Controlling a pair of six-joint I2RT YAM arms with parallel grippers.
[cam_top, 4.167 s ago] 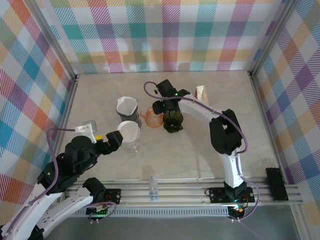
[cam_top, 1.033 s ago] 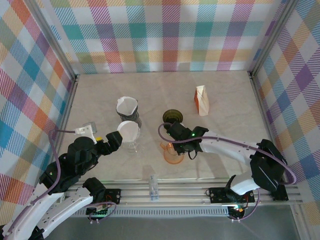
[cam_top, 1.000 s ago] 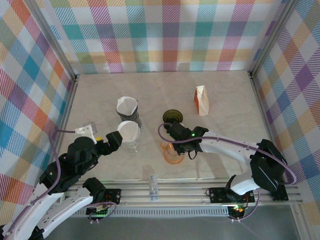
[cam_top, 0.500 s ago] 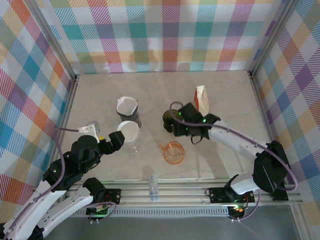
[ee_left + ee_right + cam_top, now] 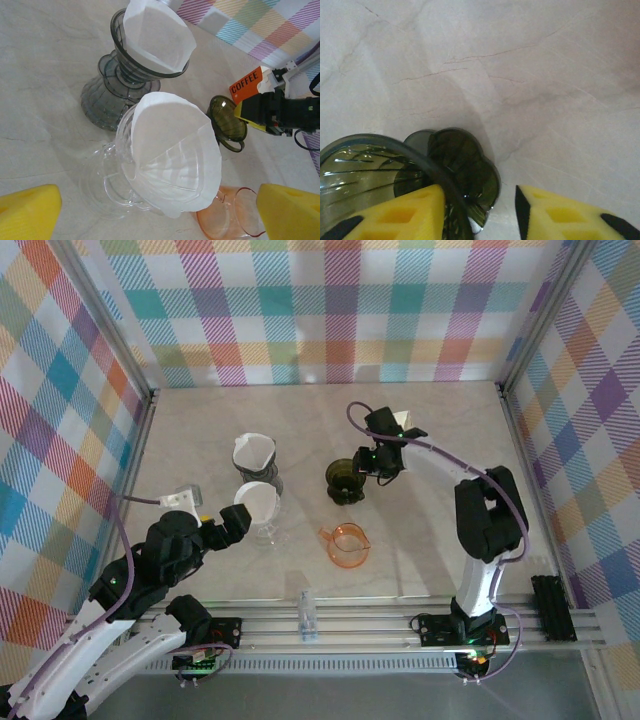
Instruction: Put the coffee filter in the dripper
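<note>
Finding the white coffee filter (image 5: 170, 155) sitting opened inside the clear dripper (image 5: 107, 172) at the desk's (image 5: 200, 420) left front, between the left fingers (image 5: 30, 212) hanging wide apart, gripping nothing. Noting a grey dripper (image 5: 117, 85) carrying its own filter (image 5: 157, 35) just behind, an orange cup standing rightward. Seeing the right fingers (image 5: 395, 212) standing apart astride an olive dripper's (image 5: 370, 170) rim. Losing part of the coffee bag (image 5: 246, 85) behind that arm.

White coffee filter (image 5: 170, 155) seated open in clear glass dripper (image 5: 107, 182).
</note>
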